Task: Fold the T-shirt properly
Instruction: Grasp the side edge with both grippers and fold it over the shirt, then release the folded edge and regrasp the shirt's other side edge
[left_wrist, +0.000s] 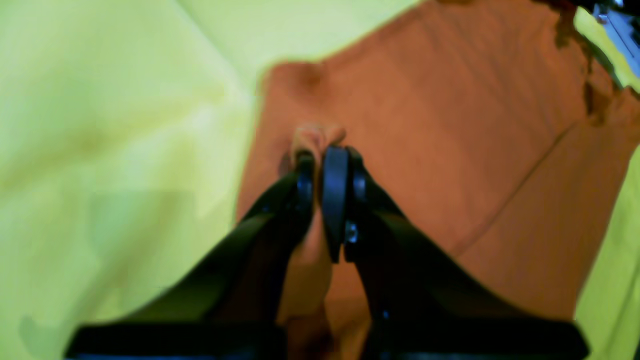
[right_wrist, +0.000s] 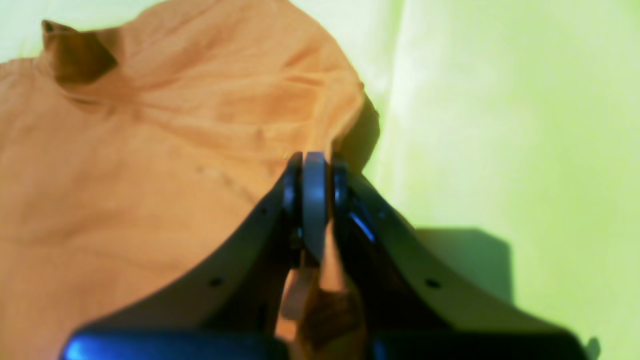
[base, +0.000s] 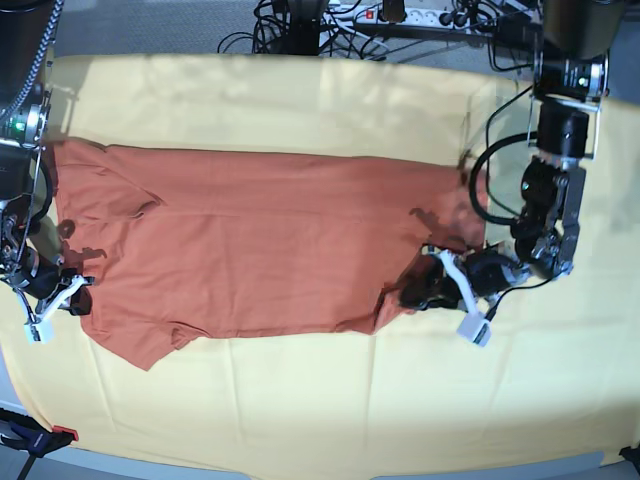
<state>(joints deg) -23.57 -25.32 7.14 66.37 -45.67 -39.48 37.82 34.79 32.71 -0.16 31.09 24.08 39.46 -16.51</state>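
The rust-orange T-shirt (base: 260, 240) lies spread across the pale yellow cloth, long side running left to right. My left gripper (base: 415, 292) is at the shirt's right lower corner, shut on a pinched fold of the T-shirt (left_wrist: 450, 125), with the left gripper (left_wrist: 322, 155) slightly raising the fabric. My right gripper (base: 78, 295) is at the shirt's left lower edge. In the right wrist view the right gripper (right_wrist: 314, 160) is shut, with a strip of the T-shirt (right_wrist: 150, 150) caught between its fingers.
The pale yellow cloth (base: 330, 400) covers the whole table around the shirt. Cables and a power strip (base: 400, 14) lie along the far edge. A clamp (base: 30, 438) sits at the front left corner.
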